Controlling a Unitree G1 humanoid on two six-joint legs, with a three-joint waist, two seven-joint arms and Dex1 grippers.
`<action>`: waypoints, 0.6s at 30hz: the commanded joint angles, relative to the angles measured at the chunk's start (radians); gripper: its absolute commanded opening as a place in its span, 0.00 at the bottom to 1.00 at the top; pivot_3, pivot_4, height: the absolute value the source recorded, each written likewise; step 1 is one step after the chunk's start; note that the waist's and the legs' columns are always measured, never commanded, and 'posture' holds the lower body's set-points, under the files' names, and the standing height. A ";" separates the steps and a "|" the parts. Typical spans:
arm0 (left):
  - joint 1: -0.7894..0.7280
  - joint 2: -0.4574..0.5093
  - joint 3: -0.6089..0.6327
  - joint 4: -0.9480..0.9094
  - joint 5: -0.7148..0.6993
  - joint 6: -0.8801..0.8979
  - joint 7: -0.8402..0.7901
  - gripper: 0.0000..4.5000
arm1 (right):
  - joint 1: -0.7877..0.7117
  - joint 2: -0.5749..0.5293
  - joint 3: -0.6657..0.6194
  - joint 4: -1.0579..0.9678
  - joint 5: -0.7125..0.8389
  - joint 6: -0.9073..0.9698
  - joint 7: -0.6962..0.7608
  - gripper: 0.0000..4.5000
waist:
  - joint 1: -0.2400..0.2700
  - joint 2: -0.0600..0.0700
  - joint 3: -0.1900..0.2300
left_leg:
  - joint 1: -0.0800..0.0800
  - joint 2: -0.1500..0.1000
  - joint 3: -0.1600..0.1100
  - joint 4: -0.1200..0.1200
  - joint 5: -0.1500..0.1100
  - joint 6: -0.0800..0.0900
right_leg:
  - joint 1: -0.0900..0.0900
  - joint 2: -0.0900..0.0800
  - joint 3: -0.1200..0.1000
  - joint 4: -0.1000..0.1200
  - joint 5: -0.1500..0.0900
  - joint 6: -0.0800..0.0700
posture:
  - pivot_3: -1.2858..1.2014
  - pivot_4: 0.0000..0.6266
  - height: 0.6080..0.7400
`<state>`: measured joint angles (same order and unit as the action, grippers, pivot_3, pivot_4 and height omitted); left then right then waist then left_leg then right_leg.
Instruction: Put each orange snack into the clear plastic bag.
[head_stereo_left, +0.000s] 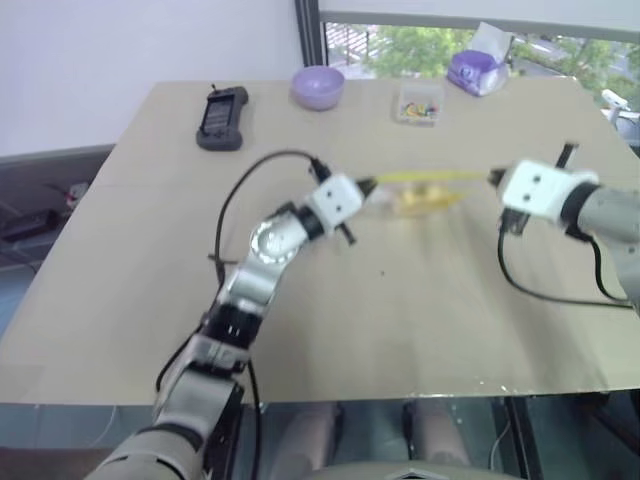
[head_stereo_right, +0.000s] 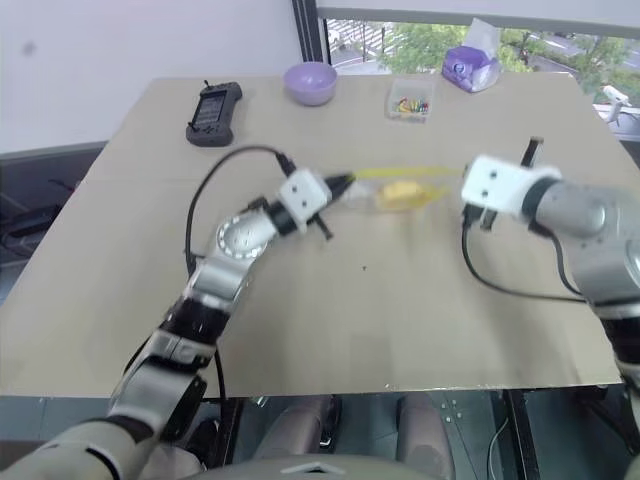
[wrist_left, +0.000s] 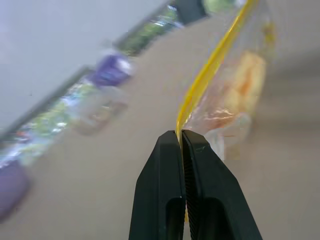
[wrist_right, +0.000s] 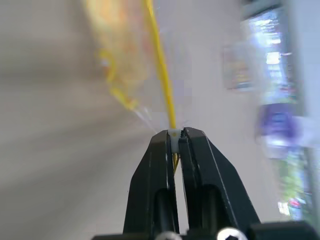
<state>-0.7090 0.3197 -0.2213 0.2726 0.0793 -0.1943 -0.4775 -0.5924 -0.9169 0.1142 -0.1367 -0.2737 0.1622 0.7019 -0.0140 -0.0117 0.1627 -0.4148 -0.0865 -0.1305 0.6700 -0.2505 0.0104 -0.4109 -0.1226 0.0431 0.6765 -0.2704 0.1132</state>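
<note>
Beige table (head_stereo_left: 420, 320) under a window; along its far edge, left to right: black handset (head_stereo_left: 221, 118), purple bowl (head_stereo_left: 318, 86), clear box (head_stereo_left: 418, 105). Nearer me than that box, my left gripper (wrist_left: 181, 136) and right gripper (wrist_right: 173, 134) pinch the clear plastic bag (head_stereo_left: 418, 190) (strip taut), orange snack (head_stereo_right: 402, 192) inside.

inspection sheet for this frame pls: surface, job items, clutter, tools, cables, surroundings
Surface: tan table, bare in front.
Job's things: clear plastic bag stretched between both tools by its yellow zip strip, hanging above the table; orange snack inside.
Clutter: purple bowl, black handheld device, small clear box of coloured bits, purple pack, all at the far edge.
Grippers: left tool shut on one strip end; right tool shut on the other.
Cables: black cable looping off the left arm; another under the right arm.
Surroundings: window with trees; white wall.
</note>
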 joint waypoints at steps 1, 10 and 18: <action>-0.128 -0.026 0.064 0.111 0.043 -0.096 0.133 0.00 | -0.124 0.033 -0.017 0.110 -0.081 -0.075 -0.141 0.02 | 0.000 0.000 0.000 | 0.000 0.000 0.000 0.000 0.000 0.000 | 0.000 0.000 0.000 -0.001 0.000 0.000 | 0.52 0.24 1.00; -0.242 -0.022 0.076 0.239 0.055 -0.219 0.171 0.00 | -0.163 0.054 -0.048 0.143 -0.042 -0.107 -0.122 0.02 | -0.004 -0.001 0.000 | -0.004 -0.001 0.000 -0.005 0.000 0.000 | -0.003 -0.002 0.000 -0.009 0.000 0.000 | 0.52 0.24 1.00; 0.230 0.183 -0.050 -0.248 -0.038 0.076 -0.249 0.00 | 0.229 -0.013 -0.075 -0.203 0.173 0.144 0.176 0.02 | -0.031 0.000 0.000 | -0.003 0.001 -0.001 -0.005 0.000 0.000 | -0.003 -0.001 0.000 -0.007 0.000 0.000 | 0.52 0.24 1.00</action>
<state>-0.5139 0.4691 -0.2718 0.1416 0.0734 -0.1912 -0.6583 -0.3799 -0.9020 0.0933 -0.2722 -0.1306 0.2504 0.8434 -0.0453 -0.0115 0.1630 -0.4174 -0.0850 -0.1310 0.6647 -0.2508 0.0108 -0.4138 -0.1230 0.0447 0.6705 -0.2706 0.1129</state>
